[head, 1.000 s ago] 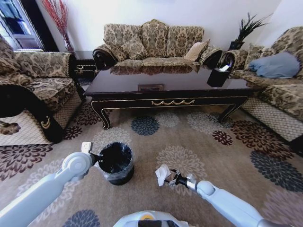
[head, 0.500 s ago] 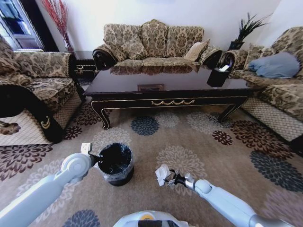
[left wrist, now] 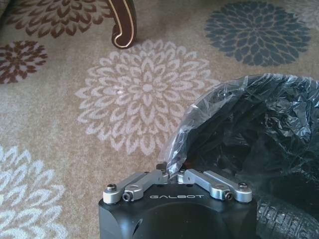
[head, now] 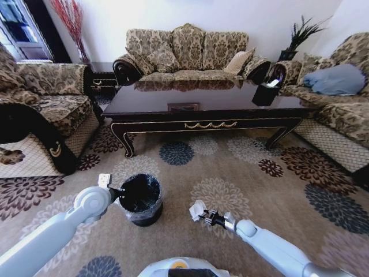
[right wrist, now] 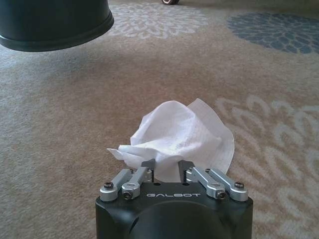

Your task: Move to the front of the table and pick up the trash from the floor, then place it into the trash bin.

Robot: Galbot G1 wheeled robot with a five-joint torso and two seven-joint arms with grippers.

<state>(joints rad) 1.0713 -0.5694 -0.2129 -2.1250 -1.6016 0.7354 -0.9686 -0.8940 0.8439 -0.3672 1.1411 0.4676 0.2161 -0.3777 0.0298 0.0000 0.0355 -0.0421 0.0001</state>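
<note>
Down on the carpet, the right gripper (right wrist: pixel 167 165) is hovering at the crumpled white paper (right wrist: pixel 177 137), its fingers slightly parted and seemingly not yet pinching it. Beside it, the left gripper (left wrist: pixel 171 172) is nipping the liner at the trash bin (head: pixel 140 198) rim. Beyond, the table (head: pixel 207 109) is standing.

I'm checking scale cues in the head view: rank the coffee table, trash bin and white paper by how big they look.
1. The table, by far the largest.
2. The trash bin, though nearer the camera.
3. The crumpled white paper, smallest, at the right gripper.
</note>
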